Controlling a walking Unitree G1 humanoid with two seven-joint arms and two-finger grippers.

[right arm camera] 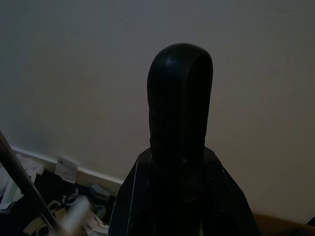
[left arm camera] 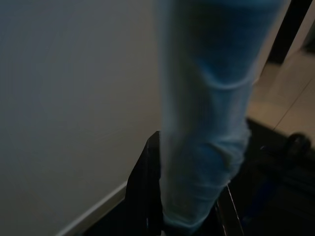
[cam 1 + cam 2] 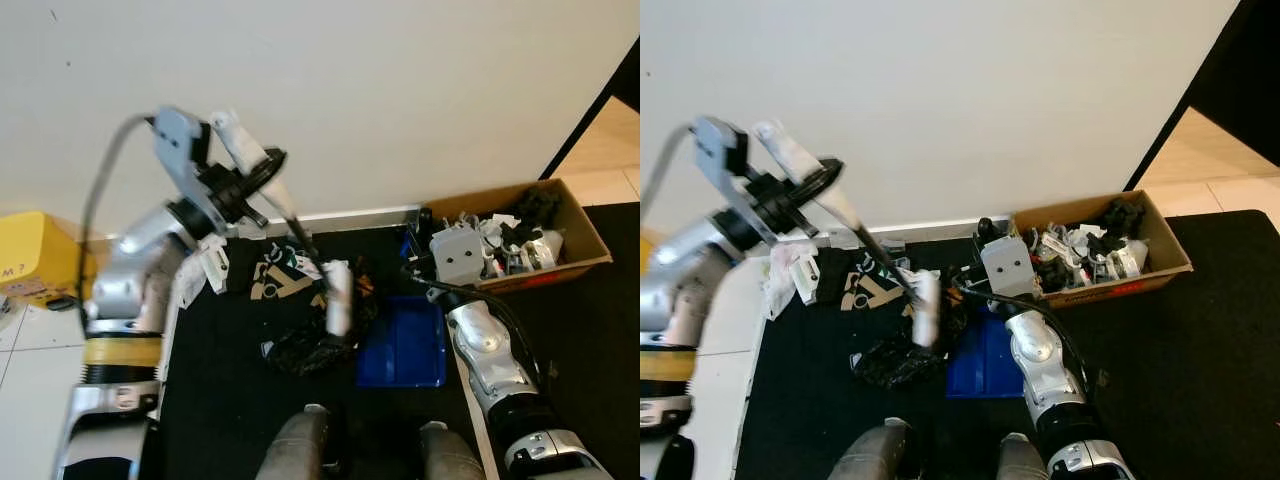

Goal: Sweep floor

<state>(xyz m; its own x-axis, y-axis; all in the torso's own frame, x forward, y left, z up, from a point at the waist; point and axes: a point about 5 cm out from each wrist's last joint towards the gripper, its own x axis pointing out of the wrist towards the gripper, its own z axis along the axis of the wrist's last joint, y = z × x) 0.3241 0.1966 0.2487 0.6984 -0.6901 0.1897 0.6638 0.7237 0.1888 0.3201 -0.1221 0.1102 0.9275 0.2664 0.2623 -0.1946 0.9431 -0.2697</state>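
My left gripper (image 3: 252, 178) is raised near the wall and shut on the white grip of a broom (image 3: 338, 300). Its thin black shaft slants down to a white head by a crumpled black plastic bag lying on the black mat. In the left wrist view the pale grip (image 2: 206, 123) is blurred between the fingers (image 2: 142, 196). A blue dustpan (image 3: 405, 345) lies flat just right of the bag. My right gripper (image 3: 418, 270) is shut on the dustpan's upright black handle (image 1: 179, 113). Paper and cardboard scraps (image 3: 280, 275) lie behind the broom head.
A cardboard box (image 3: 590, 240) full of odds and ends sits at the right by the wall. White wrappers (image 3: 205, 270) lie at the mat's left edge, and a yellow box (image 3: 30, 260) stands far left. The white baseboard (image 3: 370, 215) runs behind. My feet (image 3: 300, 445) are below.
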